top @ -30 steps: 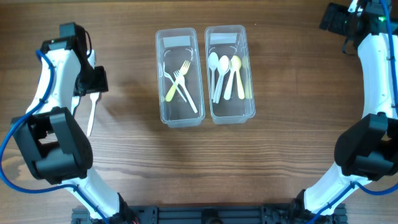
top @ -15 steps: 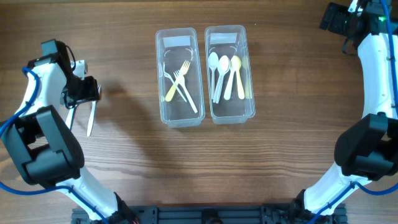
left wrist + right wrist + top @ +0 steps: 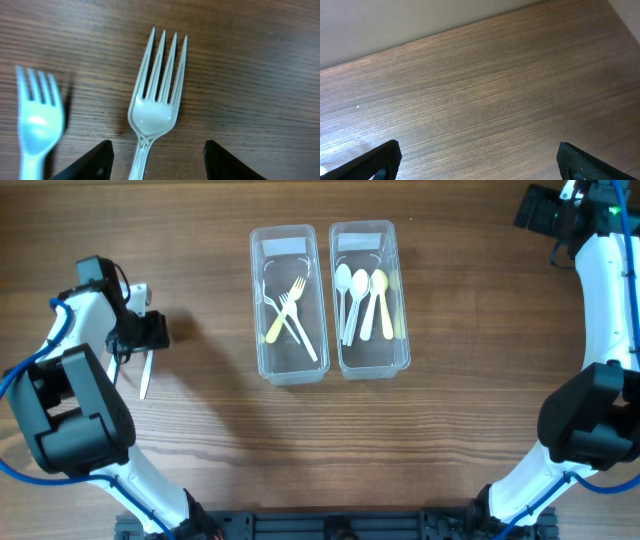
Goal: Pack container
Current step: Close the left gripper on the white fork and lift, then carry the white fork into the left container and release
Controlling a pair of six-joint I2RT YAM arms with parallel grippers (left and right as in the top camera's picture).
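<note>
Left arm (image 3: 80, 320) and right arm (image 3: 605, 290): white shells, chunky black joints, blue cables (image 3: 18, 372) looping off the sides.

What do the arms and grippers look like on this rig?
Left arm and right arm: white links, bulky black joint housings, blue cable looping alongside each. Right arm shows a small green spot near its wrist. Left fingers and right fingers are plain black, tapered. No markings legible.

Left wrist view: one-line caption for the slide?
Open left jaws frame the handle of a white fork on the wood table, another fork lying alongside.
</note>
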